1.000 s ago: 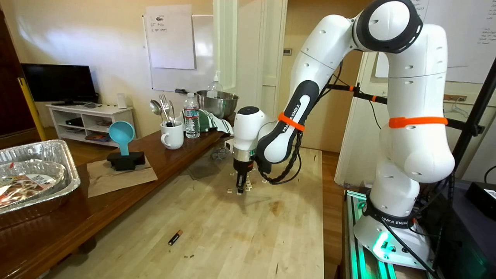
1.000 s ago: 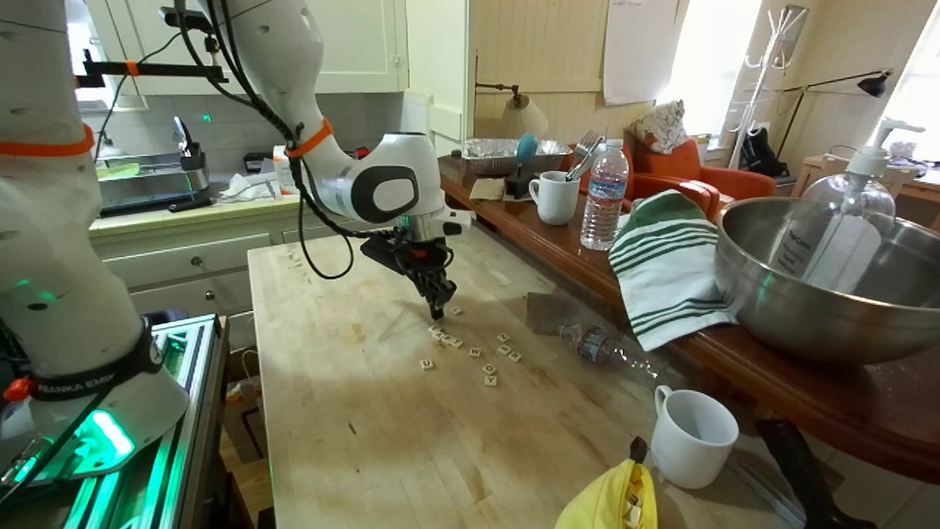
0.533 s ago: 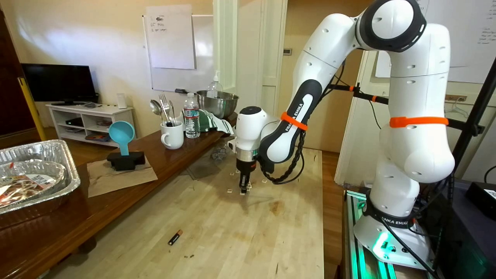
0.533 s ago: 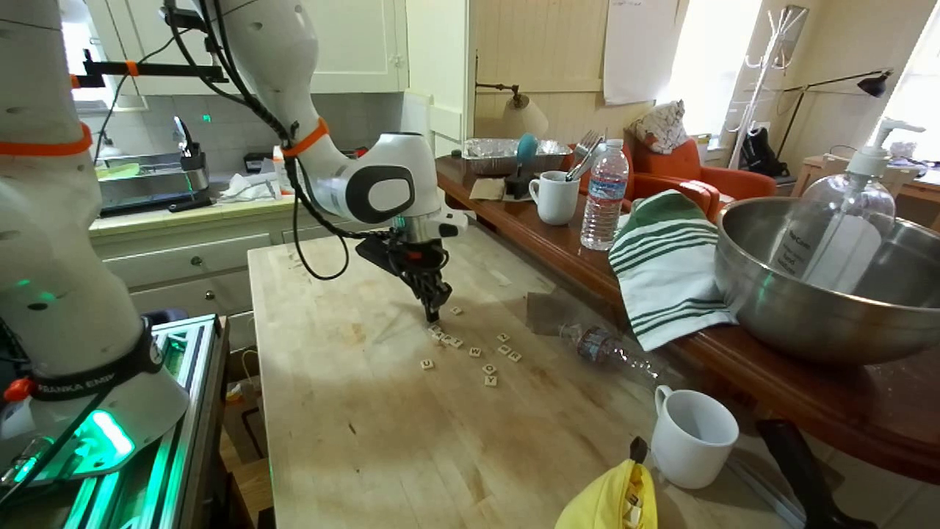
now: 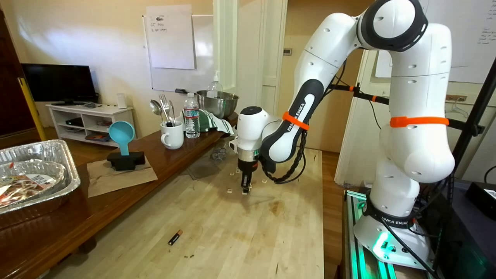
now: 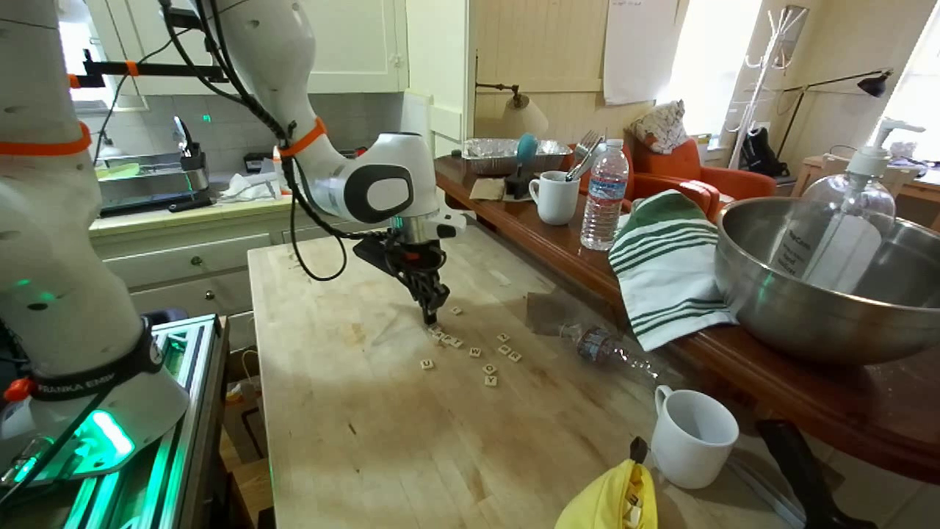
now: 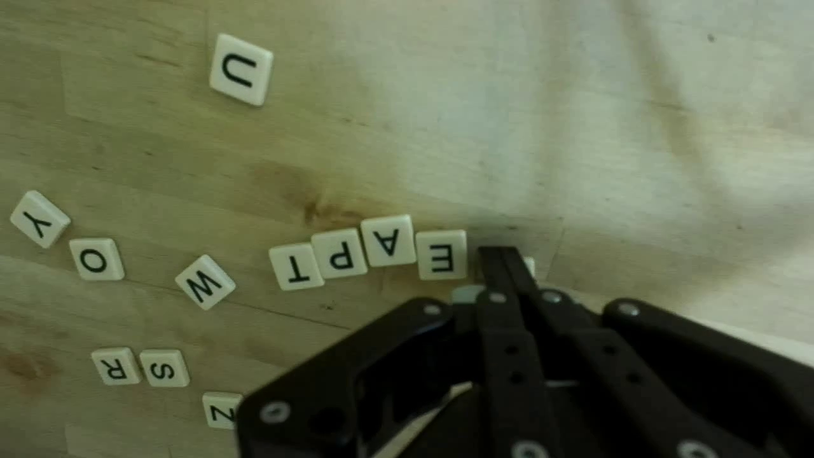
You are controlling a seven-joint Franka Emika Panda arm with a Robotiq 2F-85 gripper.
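My gripper points down at the wooden table with its black fingertips (image 7: 499, 250) together and nothing visible between them; it also shows in both exterior views (image 5: 245, 190) (image 6: 429, 320). A cream letter tile (image 7: 529, 265) is mostly hidden behind the fingertips, its letter not visible. Just left of the fingertips, in the wrist view, lies the E tile (image 7: 442, 255). It stands in a slightly uneven row with the A tile (image 7: 388, 240), P tile (image 7: 339, 253) and T tile (image 7: 296, 266). A small gap separates E from the fingers.
Loose tiles lie around: U (image 7: 241, 69), W (image 7: 205, 282), O (image 7: 96, 259), Y (image 7: 40, 219), S (image 7: 165, 367). A battery (image 5: 175, 237), crushed bottle (image 6: 598, 345), white mug (image 6: 694, 437) and yellow pouch (image 6: 613, 496) are on the table. A raised brown counter (image 5: 162, 170) runs alongside.
My gripper has moved slightly toward the tile row, low over the table. The tile at its fingertips has shifted the same way. The other tiles look unmoved.
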